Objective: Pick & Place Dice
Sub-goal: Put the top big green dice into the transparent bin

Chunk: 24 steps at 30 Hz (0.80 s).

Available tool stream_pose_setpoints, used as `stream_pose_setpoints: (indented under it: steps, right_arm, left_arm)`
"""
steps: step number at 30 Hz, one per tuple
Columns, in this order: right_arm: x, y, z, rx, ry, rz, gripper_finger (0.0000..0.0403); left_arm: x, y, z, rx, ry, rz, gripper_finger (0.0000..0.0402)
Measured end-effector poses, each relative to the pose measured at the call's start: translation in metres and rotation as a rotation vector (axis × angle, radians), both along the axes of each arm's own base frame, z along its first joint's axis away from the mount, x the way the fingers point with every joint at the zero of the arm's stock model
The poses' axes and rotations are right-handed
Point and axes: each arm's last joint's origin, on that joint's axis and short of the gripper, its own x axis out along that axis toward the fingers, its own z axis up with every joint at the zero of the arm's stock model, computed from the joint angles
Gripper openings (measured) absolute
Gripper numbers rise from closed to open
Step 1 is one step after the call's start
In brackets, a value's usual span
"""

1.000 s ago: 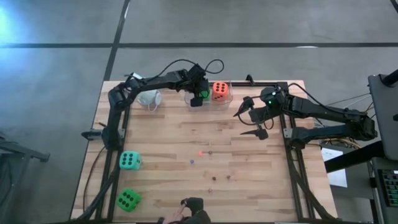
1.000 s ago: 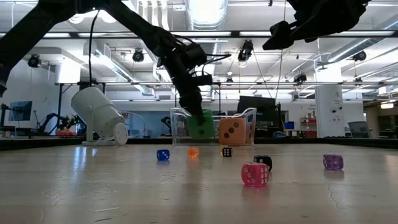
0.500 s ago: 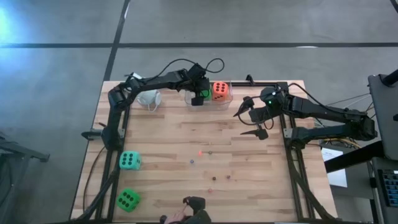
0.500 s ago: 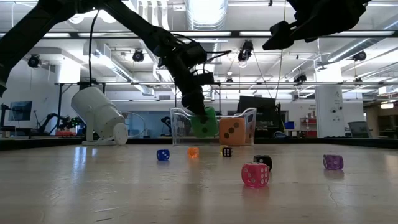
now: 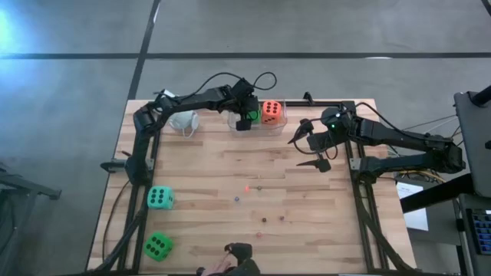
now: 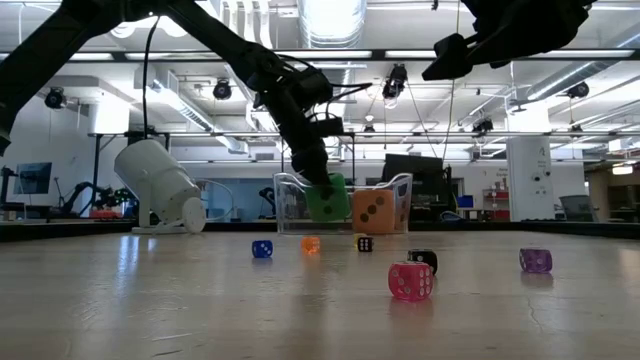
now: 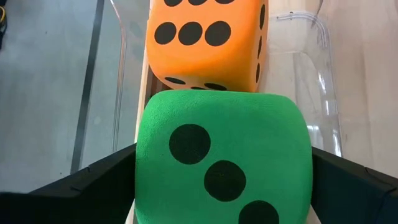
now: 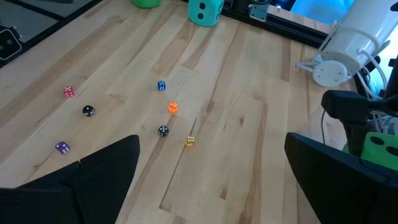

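Since a second ago the green die [image 6: 327, 198] has tilted as the left gripper [image 5: 244, 120] spread its fingers wide around it inside the clear tray [image 6: 285, 190], beside the orange-red die [image 5: 270, 112]. Right gripper [image 5: 310, 149] hovers open near the tray, holding nothing, above the tiny dice [image 8: 163, 130].
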Motion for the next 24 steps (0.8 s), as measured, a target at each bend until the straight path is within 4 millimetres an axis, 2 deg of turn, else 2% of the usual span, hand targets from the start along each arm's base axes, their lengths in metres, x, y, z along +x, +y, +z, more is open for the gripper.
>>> stream_pose_setpoints:
  steps: [11, 20, 24]
  right_arm:
    - [0.0000, 0.0000, 0.0000, 0.000, 0.000, 0.000, 0.0400]
    - [0.0000, 0.0000, 0.0000, 0.000, 0.000, 0.000, 0.0400]
    - [0.0000, 0.0000, 0.0000, 0.000, 0.000, 0.000, 0.0400]
  left_arm:
    - [0.0001, -0.0001, 0.0000, 0.000, -0.001, -0.007, 0.0393]
    - [-0.0008, 0.0009, -0.0002, 0.023, 0.018, 0.009, 0.0342]
    - [-0.0008, 0.0007, -0.0002, 0.044, 0.032, -0.023, 0.0347]
